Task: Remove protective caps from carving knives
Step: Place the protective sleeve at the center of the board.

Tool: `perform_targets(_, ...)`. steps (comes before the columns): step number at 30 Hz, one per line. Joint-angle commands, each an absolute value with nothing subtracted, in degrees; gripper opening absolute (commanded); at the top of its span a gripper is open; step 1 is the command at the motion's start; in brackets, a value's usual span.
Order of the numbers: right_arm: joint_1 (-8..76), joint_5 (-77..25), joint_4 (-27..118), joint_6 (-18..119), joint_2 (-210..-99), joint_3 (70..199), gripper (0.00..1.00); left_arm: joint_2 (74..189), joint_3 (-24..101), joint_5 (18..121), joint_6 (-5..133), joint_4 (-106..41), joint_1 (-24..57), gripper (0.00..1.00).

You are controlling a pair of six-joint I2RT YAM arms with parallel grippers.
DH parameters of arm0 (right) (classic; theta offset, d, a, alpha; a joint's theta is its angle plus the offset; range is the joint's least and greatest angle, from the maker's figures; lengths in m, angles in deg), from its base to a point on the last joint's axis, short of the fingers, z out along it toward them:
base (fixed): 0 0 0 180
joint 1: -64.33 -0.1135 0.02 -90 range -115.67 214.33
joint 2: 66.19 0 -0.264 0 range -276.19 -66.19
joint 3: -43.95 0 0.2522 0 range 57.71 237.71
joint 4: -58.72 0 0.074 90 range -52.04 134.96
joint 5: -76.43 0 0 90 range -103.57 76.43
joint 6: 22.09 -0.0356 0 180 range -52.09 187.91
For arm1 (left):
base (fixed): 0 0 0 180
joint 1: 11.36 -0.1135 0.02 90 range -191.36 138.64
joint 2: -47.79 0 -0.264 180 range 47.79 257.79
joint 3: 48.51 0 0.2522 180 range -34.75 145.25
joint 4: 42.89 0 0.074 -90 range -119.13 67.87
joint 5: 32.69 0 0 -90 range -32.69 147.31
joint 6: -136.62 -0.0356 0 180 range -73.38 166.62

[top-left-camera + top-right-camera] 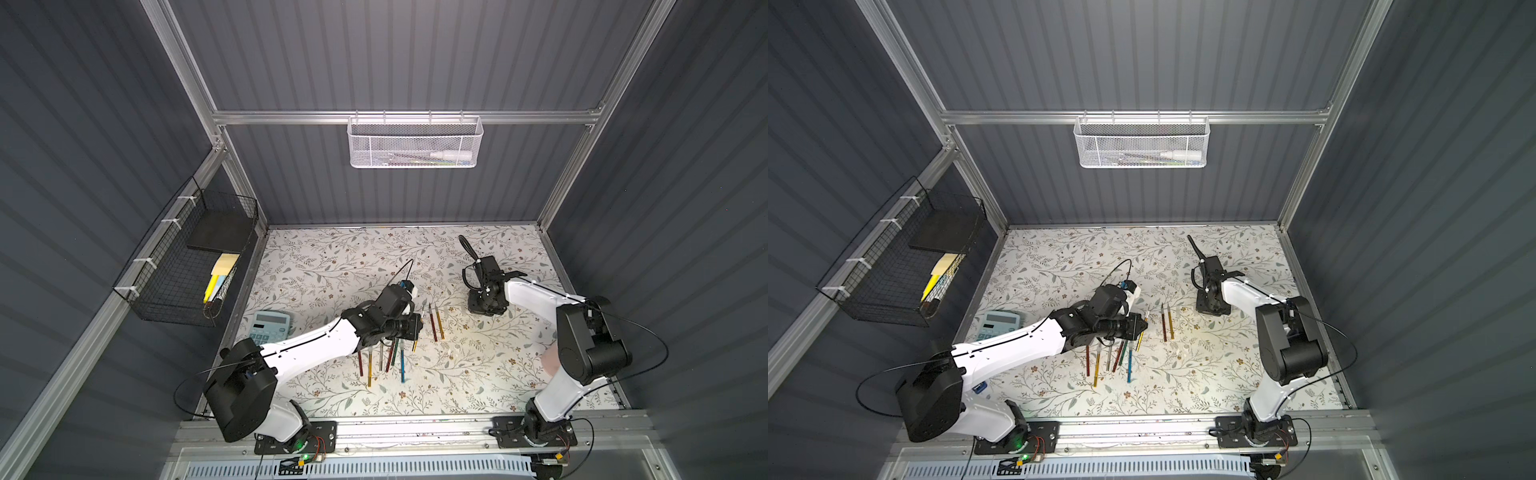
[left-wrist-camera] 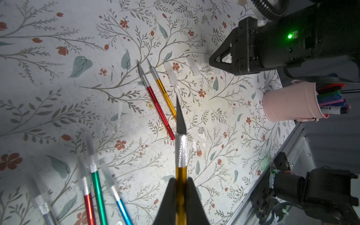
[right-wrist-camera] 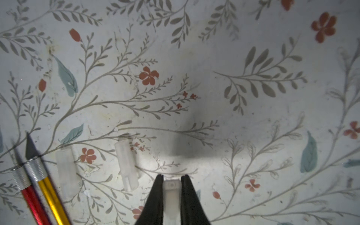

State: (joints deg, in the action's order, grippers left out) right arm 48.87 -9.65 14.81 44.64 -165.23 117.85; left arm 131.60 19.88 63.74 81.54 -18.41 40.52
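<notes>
nearest the front edge of the floral bench (image 1: 478,386), a cluster of six carving knives (image 1: 402,365) lies fanned out: red, gold, silver, red, green and blue. in the left wrist view, the four i can see wear cloudy clear caps (image 2: 90,150) over their blades. at the front on my right side, a pink cup (image 2: 288,101) holds coloured markers.

just beyond the cluster, my left hand (image 2: 180,181) is clamped tight on a gold knife (image 2: 181,153). the knife is held above the bench, its dark blade bare and pointing away from the hand. a pale blue calculator (image 1: 270,326) sits on my left side, partly under that arm.

past the held knife, a red knife (image 2: 157,105) and a second gold knife (image 2: 165,93) lie side by side, blades uncovered. just beside them, two loose caps (image 3: 126,165) lie on the bench, apart from each other. next to those, my right hand (image 3: 171,177) points down at the bench, its fingers pressed together on a third cap (image 3: 171,192).

farther off, a black wire basket (image 1: 187,270) hangs on my left wall with yellow items inside. a white mesh basket (image 1: 413,143) hangs on the back wall.
</notes>
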Motion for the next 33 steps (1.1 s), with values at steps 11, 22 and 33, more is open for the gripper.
perform_targets(11, 49.13, -9.76, 16.34, 45.9, -170.23, 120.99, 0.15, 129.93, 19.13, 62.85, 80.9, -17.25, 40.67, 0.05)
perform_targets(22, 47.78, -10.86, 15.71, 47.07, -164.7, 120.94, 0.15, 130.13, 18.88, 62.58, 81.08, -16.98, 40.66, 0.05)
perform_targets(33, 42.24, -13.3, 16.82, 44.18, -164.2, 121.1, 0.15, 130.01, 19.34, 62.42, 80.91, -16.62, 40.66, 0.05)
